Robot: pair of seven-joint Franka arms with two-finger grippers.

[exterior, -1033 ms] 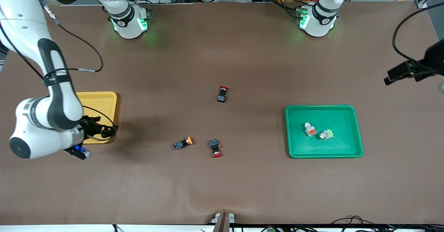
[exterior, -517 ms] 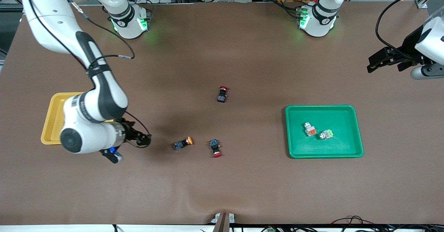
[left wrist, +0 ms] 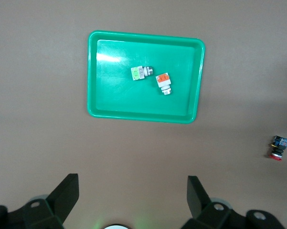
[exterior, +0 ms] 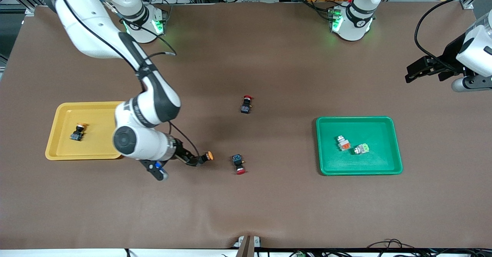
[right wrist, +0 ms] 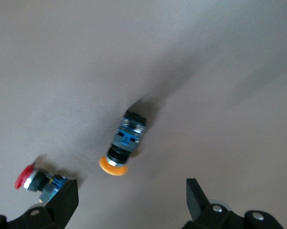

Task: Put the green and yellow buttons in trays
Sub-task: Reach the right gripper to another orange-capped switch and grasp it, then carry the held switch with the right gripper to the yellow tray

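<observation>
Right gripper (exterior: 198, 160) open over the round orange-yellow capped black-blue button (right wrist: 125, 143).
Button lies flat; long axis runs skewed to the finger gap. Left gripper (exterior: 417, 72) open, waiting.

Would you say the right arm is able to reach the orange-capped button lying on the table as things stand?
Probably yes. The right end effector is open and already over the orange-capped button, which lies on its side on bare table. Its nearest neighbour, the red-capped switch, lies apart from it, so nothing seems to block a descent.
</observation>
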